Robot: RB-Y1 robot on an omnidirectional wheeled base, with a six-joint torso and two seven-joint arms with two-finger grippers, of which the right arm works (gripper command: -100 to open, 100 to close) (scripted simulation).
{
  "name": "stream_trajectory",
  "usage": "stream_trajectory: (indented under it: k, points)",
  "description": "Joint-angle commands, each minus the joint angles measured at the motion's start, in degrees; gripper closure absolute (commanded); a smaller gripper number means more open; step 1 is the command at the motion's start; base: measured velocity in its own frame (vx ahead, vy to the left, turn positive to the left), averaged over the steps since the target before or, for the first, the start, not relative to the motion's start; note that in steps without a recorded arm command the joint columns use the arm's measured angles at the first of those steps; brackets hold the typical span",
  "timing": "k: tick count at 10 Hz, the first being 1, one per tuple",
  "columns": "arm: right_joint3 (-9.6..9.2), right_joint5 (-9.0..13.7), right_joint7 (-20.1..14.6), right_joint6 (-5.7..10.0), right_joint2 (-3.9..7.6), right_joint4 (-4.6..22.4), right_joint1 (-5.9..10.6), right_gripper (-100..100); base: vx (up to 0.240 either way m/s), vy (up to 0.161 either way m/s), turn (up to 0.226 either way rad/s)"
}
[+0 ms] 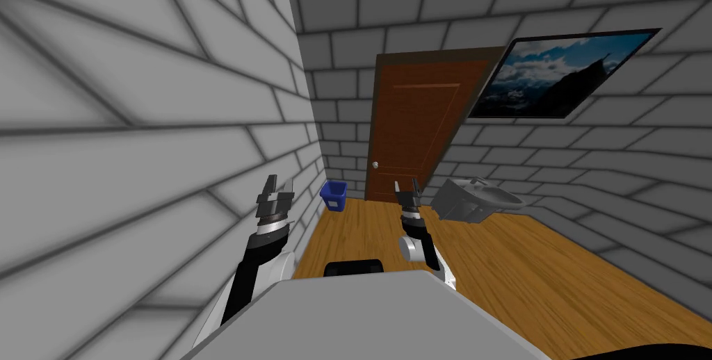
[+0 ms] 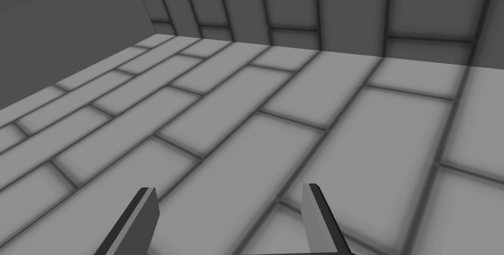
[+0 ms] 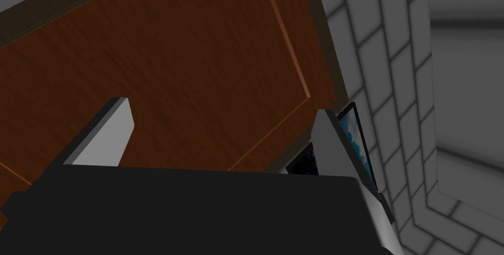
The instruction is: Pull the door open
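Right claw [image 3: 220, 110] released, facing brown door [image 3: 172, 45] | left claw [image 2: 230, 189] released | head view: knob [image 1: 375, 165] well ahead

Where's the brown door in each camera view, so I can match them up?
Head view: door near centre, straight beyond the right tool.
Left wrist view: not in it.
Right wrist view: door spreads behind the open fingers.
Shared landmark: framed mountain picture beside the door.
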State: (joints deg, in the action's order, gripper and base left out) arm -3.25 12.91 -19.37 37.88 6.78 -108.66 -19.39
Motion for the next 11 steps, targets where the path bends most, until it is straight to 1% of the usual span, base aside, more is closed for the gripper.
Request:
stream_trajectory:
  k: [1, 11]
  points:
    - [-0.44, 1.7, -2.2, 0.79, 0.46, 2.9, 0.88, -100, 0.084, -0.011, 0.05]
    - [-3.73, 12.1, -14.6, 3.93, 2.66, 18.2, 5.21, -100, 0.1, -0.016, 0.069]
